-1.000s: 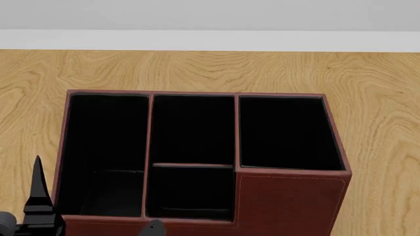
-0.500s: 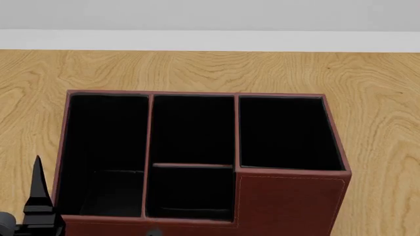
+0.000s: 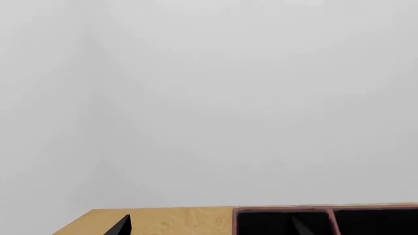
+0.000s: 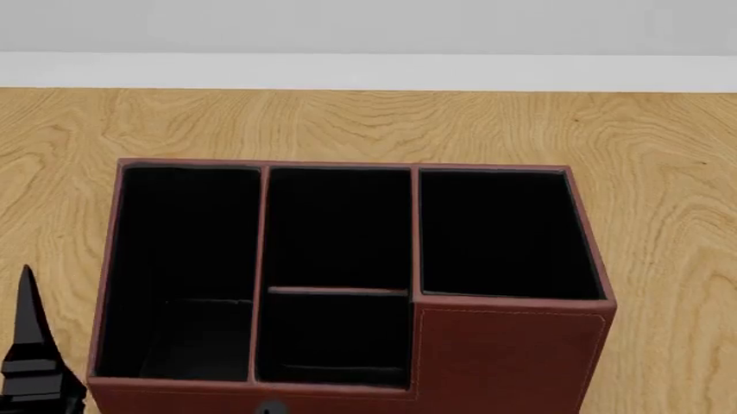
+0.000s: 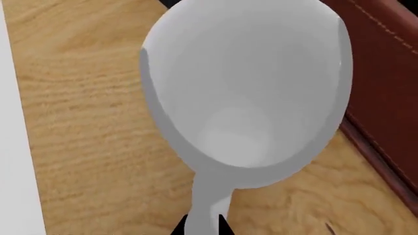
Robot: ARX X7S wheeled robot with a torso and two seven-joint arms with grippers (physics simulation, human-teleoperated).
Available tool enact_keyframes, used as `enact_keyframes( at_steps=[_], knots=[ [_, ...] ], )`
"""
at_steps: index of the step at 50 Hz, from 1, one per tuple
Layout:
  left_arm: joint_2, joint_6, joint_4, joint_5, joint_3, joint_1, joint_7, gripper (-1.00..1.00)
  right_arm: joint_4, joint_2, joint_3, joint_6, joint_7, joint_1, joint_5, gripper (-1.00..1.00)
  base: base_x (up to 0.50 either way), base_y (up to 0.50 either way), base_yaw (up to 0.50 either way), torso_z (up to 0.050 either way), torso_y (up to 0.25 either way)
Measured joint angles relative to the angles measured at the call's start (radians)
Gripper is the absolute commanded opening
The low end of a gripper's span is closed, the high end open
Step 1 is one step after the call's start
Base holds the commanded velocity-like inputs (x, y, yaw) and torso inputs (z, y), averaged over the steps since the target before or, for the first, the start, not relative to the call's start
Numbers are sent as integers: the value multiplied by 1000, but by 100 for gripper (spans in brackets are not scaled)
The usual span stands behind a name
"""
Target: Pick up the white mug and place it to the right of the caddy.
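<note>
The white mug fills the right wrist view, seen from its open mouth. My right gripper is shut on its loop handle, a black finger on each side. The mug hangs over the wooden table close beside the red-brown caddy. In the head view the caddy stands in the middle with its black compartments empty; the mug is out of that view. My left gripper is open and empty by the caddy's left side. One of its black fingers shows at the head view's lower left.
The wooden table stretches behind and to both sides of the caddy, ending at a white strip at the back. A small grey tip shows at the head view's bottom edge.
In the head view the left gripper's finger has shifted left and slightly up. The grey tip at the bottom edge has sunk almost out of view. The caddy has not moved.
</note>
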Motion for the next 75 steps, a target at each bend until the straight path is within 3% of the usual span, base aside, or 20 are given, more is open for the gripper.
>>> enact_keyframes(
  at_steps=[24,75],
  knots=[
    [-14,20,154,-8,-112,89,-67,100,-138,24,31,78,99,4,52,-100,0,0,0,0,0],
    [-26,12,178,-60,-172,92,-118,100,-402,70,236,261,372,79,373,-100,0,0,0,0,0]
  ],
)
